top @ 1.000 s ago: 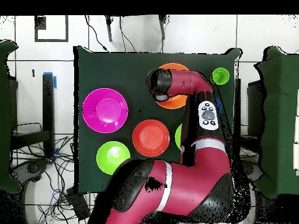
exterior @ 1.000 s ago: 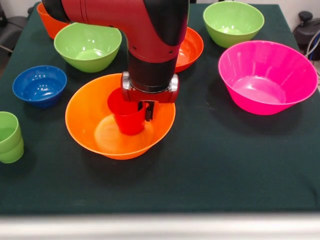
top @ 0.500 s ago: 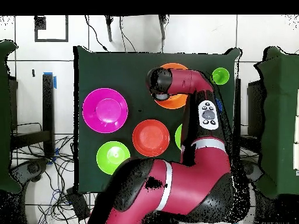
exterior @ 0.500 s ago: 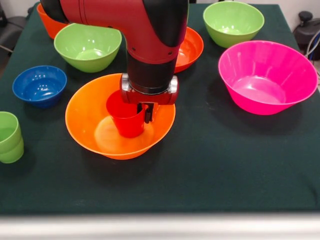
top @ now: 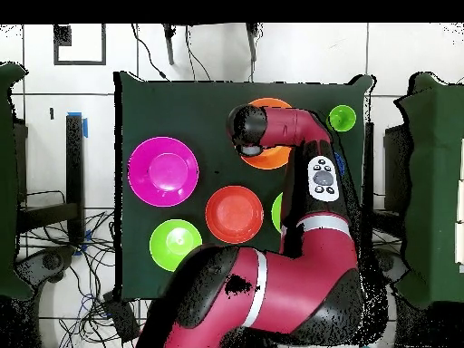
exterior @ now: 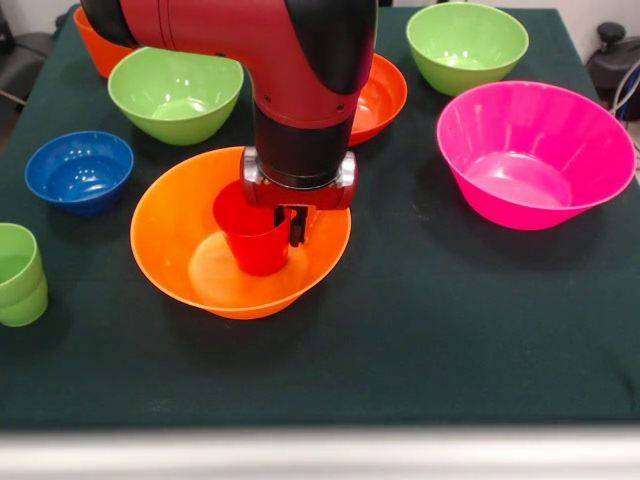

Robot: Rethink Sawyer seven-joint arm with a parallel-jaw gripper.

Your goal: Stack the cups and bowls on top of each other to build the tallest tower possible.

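Observation:
The large orange bowl [exterior: 170, 270] stands upright at the table's middle. A red cup [exterior: 252, 238] stands upright inside it, mouth up. My gripper [exterior: 283, 220] hangs straight down over the bowl and is shut on the cup's right rim; one dark finger [exterior: 297, 224] shows outside the rim. The small blue bowl [exterior: 79, 170] sits to the left. Two nested light green cups [exterior: 18, 275] stand at the left edge. In the overhead view the arm covers most of the orange bowl [top: 272, 160], and the green cups [top: 342, 118] show beside it.
Light green bowls stand at the back left [exterior: 175, 92] and back right [exterior: 467, 45]. A red-orange bowl [exterior: 382, 95] sits behind the arm. The large pink bowl [exterior: 535, 150] is at the right. An orange vessel [exterior: 95, 45] is half hidden at the far left corner.
The gripper and the red cup shifted slightly left inside the orange bowl a second ago; nothing has moved in the last half second.

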